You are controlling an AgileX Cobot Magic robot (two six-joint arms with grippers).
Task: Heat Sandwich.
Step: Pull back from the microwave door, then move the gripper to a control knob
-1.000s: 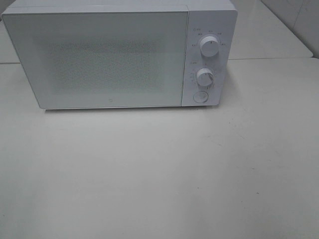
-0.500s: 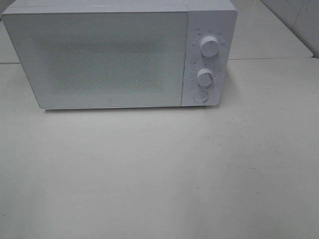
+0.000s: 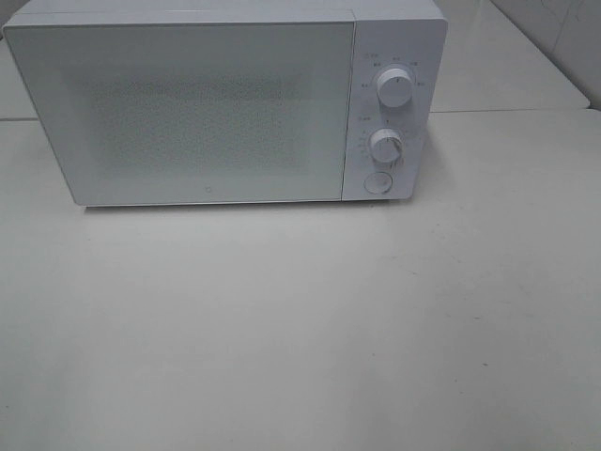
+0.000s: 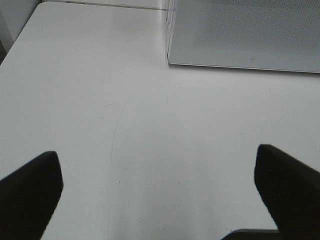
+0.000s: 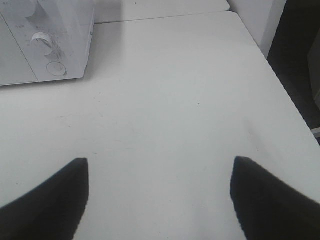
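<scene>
A white microwave (image 3: 225, 103) stands at the back of the table with its door shut, so no sandwich is in view. Two round knobs (image 3: 392, 86) and a round button (image 3: 377, 183) sit on its right panel. Neither arm appears in the exterior high view. In the left wrist view my left gripper (image 4: 160, 185) is open over bare table, its dark fingers (image 4: 30, 187) wide apart, with the microwave's lower left corner (image 4: 172, 60) ahead. My right gripper (image 5: 160, 195) is open over bare table too, the microwave's control panel (image 5: 47, 45) ahead of it.
The white table (image 3: 300, 329) spreads in front of the microwave. A seam to a second table runs behind it (image 3: 507, 111). The table's right edge (image 5: 280, 85) drops off to a dark floor in the right wrist view.
</scene>
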